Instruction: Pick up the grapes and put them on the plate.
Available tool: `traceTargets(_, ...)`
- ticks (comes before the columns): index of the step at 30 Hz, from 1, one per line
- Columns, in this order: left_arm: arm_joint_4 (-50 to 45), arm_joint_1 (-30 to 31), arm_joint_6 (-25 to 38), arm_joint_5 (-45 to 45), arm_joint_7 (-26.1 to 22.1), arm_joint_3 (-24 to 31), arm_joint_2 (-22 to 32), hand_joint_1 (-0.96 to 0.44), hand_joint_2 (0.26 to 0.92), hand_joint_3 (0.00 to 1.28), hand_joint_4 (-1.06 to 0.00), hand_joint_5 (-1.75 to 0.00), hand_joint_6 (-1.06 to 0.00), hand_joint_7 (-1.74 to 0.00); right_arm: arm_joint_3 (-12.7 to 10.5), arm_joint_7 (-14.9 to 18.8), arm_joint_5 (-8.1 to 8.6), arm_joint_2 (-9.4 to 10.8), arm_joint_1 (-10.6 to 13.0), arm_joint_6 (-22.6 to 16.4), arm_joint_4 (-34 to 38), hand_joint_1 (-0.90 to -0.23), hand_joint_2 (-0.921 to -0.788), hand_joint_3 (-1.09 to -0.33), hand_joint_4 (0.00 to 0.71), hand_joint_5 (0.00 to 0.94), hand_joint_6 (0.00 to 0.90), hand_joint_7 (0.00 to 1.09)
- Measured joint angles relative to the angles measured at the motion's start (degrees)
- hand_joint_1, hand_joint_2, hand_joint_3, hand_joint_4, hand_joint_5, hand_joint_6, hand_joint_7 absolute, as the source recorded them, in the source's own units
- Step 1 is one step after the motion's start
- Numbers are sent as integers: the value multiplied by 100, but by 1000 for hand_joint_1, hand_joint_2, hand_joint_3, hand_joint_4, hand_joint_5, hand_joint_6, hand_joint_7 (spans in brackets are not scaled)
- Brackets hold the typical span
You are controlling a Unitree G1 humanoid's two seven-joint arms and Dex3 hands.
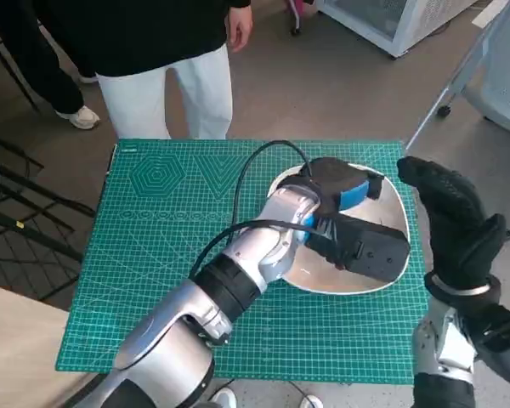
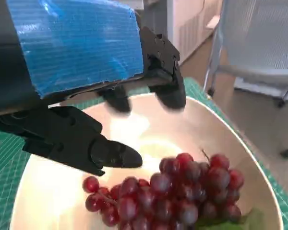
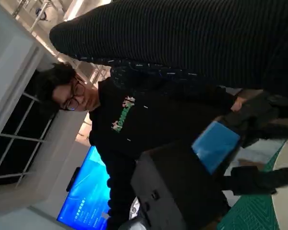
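The left hand (image 1: 344, 208) hovered over the plate (image 2: 230, 139) at frame centre-right, fingers (image 2: 110, 153) spread and empty above the grapes (image 2: 177, 196). The right hand (image 1: 455, 221) stood raised at far right, fingers together.

We see the left arm (image 1: 238, 280) stretched forward, its left hand (image 1: 348, 212) turned palm down, the fingers (image 2: 110, 153) spread apart and holding nothing. The right hand (image 1: 455, 221) is raised upright beside it, gloved fingers loosely together, also holding nothing.
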Motion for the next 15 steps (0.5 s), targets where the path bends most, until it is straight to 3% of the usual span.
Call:
traceTargets(7, -713, 438, -298, -76, 481, 160, 401, -597, 921, 57, -48, -3, -208, -5, 47, 0, 2, 5, -6, 11, 10, -554, -921, -673, 165, 2, -1, 341)
traceTargets(15, -1871, 1422, -909, -425, 884, 719, 1242, -597, 921, 137, -73, -10, -230, -13, 74, -11, 1, 9, -9, 25, 10, -547, -921, -669, 167, 2, -1, 345)
